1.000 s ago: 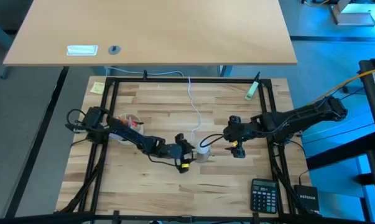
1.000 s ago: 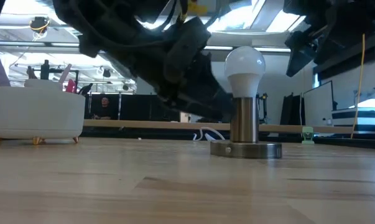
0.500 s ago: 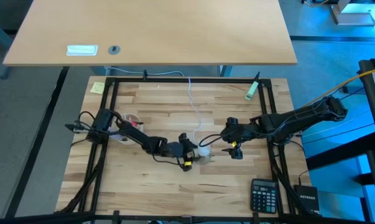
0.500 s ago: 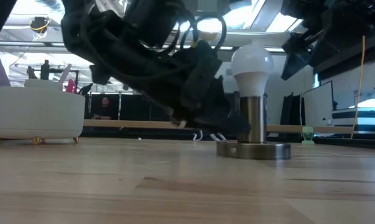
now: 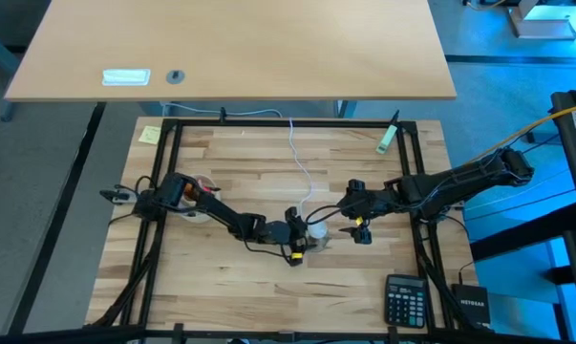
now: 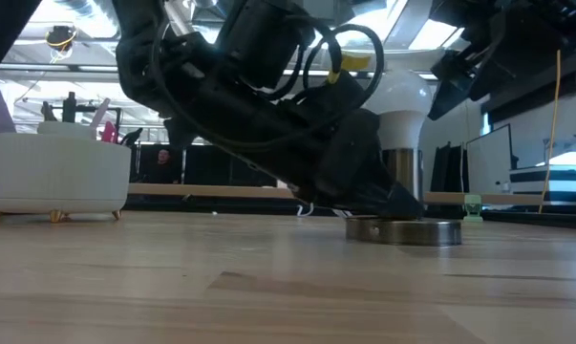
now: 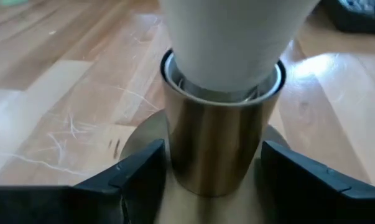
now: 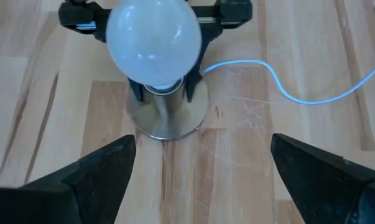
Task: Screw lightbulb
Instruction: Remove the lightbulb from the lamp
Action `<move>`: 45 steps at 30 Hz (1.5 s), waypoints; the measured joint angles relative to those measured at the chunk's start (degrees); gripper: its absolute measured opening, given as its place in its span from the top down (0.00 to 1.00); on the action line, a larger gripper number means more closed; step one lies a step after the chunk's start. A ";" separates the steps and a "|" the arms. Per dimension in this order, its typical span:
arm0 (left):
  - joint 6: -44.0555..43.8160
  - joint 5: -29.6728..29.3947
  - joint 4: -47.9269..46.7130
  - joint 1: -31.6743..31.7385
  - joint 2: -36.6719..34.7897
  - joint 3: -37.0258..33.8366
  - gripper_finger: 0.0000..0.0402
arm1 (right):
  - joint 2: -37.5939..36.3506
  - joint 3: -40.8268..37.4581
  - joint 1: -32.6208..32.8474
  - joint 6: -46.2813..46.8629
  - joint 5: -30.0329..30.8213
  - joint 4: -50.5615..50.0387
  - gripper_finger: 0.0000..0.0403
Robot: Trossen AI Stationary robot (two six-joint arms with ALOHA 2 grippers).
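Observation:
The white frosted lightbulb (image 5: 316,230) stands upright in the silvery socket (image 6: 402,229), whose round base rests flat on the wooden table; it also shows in the right wrist view (image 8: 153,43). My left gripper (image 5: 302,239) lies low on the table at the socket's left, its two fingers on either side of the socket's metal cylinder (image 7: 221,143). My right gripper (image 5: 354,222) hangs open and empty just right of the bulb, above the table, fingers spread wide (image 8: 203,162). My left gripper has the socket's upright metal cylinder (image 7: 175,155) between its two fingers, just above the round base. The fingers (image 7: 140,171) come level from the table's left, low over the base. The socket stands upright on the table with the bulb on top.
A thin white cord (image 5: 300,162) runs from the socket toward the far edge. A black calculator (image 5: 406,301) lies near right, a green marker (image 5: 388,139) far right, a white container (image 6: 53,177) at the left. Black frame rails (image 5: 171,162) border the board.
My left gripper has gone toward the table's right edge and down, bringing its fingers around the socket's cylinder. The socket with the bulb has slid a little toward the table's right edge, staying upright.

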 joint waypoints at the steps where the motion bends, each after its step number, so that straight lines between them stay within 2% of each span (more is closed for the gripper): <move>1: 0.77 -0.04 -0.14 0.00 0.01 0.01 0.37 | 0.00 0.00 0.00 -0.01 -0.28 0.07 0.07; 9: 0.53 -0.06 -0.32 0.22 -0.09 0.09 0.61 | 0.02 0.00 0.00 0.04 -0.44 0.02 0.07; 14: -0.69 -0.06 -1.16 0.22 -0.59 0.09 0.61 | 0.02 0.00 0.00 0.04 -0.40 0.07 0.07; 17: -2.06 -0.04 -5.10 0.52 -2.03 0.22 0.61 | 0.03 0.00 0.00 0.09 -0.39 1.27 0.07; 21: -3.67 -0.04 -11.14 1.21 -4.91 0.31 0.61 | 0.13 0.04 0.00 1.40 -4.75 2.82 0.07; 24: -3.66 -0.07 -15.64 1.52 -7.39 0.33 0.61 | 0.13 0.49 -0.09 1.52 -3.32 3.71 0.07; 28: -6.48 -1.99 -21.57 2.06 -9.92 0.33 0.61 | 0.22 4.77 -0.50 2.09 -1.70 5.19 0.07; 32: -7.14 -2.92 -23.34 2.49 -10.70 0.93 0.61 | 2.54 7.74 -0.82 4.43 2.50 7.17 0.07; 39: -7.77 -4.11 -23.22 2.38 -10.71 2.66 0.61 | 11.15 9.40 -4.24 11.78 2.11 9.36 0.07; 45: -8.02 -4.15 -24.49 2.40 -10.71 2.89 0.61 | 12.52 9.62 -5.27 15.23 1.06 9.56 0.09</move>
